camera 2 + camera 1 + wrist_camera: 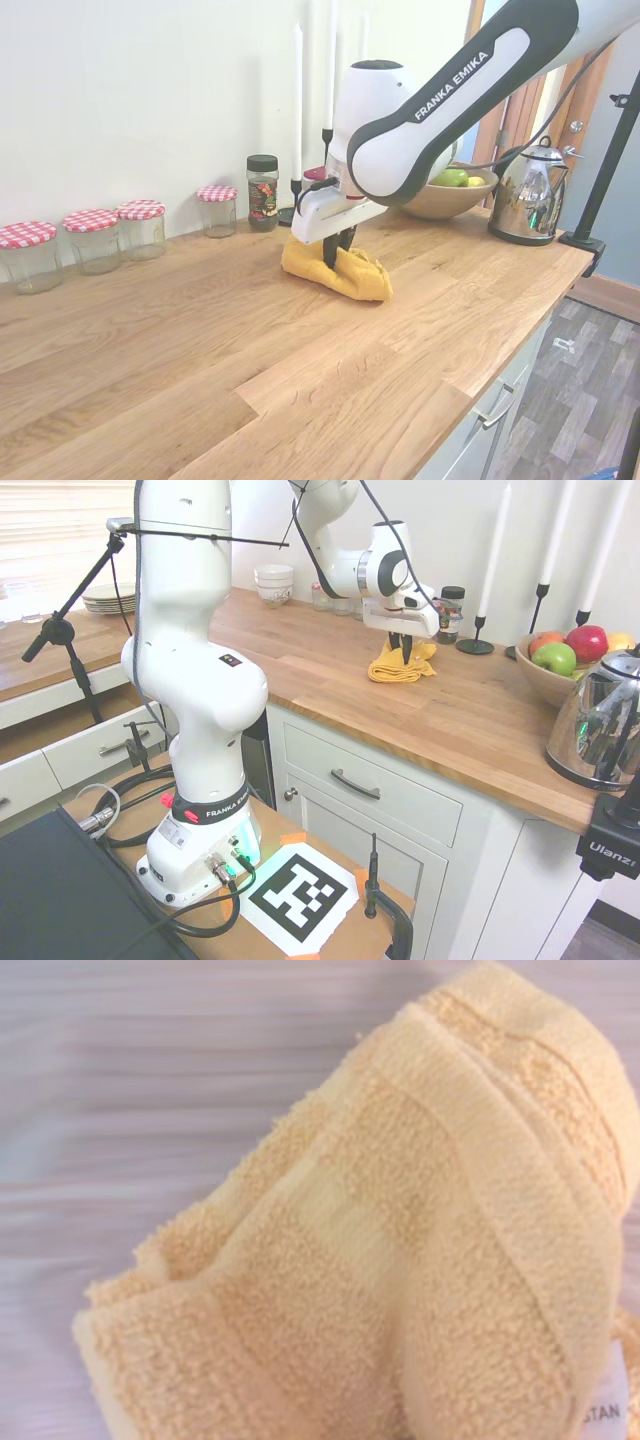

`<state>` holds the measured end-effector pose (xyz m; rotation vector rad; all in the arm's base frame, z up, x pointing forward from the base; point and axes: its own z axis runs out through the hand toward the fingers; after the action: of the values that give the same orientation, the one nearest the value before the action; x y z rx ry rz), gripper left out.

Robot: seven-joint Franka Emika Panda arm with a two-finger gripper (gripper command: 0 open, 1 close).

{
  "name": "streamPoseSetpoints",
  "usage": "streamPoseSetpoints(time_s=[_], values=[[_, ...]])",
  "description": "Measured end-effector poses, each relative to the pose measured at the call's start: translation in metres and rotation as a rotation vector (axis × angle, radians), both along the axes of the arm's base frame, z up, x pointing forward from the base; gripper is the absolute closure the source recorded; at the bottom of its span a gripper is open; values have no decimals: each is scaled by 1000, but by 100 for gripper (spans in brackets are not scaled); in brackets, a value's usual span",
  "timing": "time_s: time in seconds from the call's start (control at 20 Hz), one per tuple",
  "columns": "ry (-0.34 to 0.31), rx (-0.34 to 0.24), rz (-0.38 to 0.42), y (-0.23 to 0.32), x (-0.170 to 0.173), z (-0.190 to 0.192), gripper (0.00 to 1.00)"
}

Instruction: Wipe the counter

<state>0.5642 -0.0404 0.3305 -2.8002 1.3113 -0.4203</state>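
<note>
Counter (200, 350) long axis along wall; fingers (337, 248) pinching cloth (340, 273).

The Franka arm (200, 670) was glossy white with rounded joint housings, dark grey bands, and "FRANKA EMIKA" lettered along one link. Black cables trailed behind it. Above the black-fingered gripper (335, 252) sat a white rectangular body.

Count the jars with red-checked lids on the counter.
4, all along the wall on the counter: one at the far end, two close together, one beside the dark-lidded spice jar. More could sit outside the frame.
</note>
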Motion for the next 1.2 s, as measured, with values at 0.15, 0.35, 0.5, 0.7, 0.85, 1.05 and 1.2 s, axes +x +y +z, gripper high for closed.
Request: streamPoseSetpoints(time_s=[0.15,0.35,0.5,0.7,0.85,1.05,1.2], values=[[-1,26,-32,-36,-3,1,100],[-6,54,-82,-91,-14,1,100],[-15,73,-116,-126,-23,-1,100],[-26,82,-144,-153,-32,-1,100],[-34,83,-155,-159,-35,-2,100],[-36,89,-168,-162,-37,-2,0],[-38,96,-179,-164,-38,-1,0]])
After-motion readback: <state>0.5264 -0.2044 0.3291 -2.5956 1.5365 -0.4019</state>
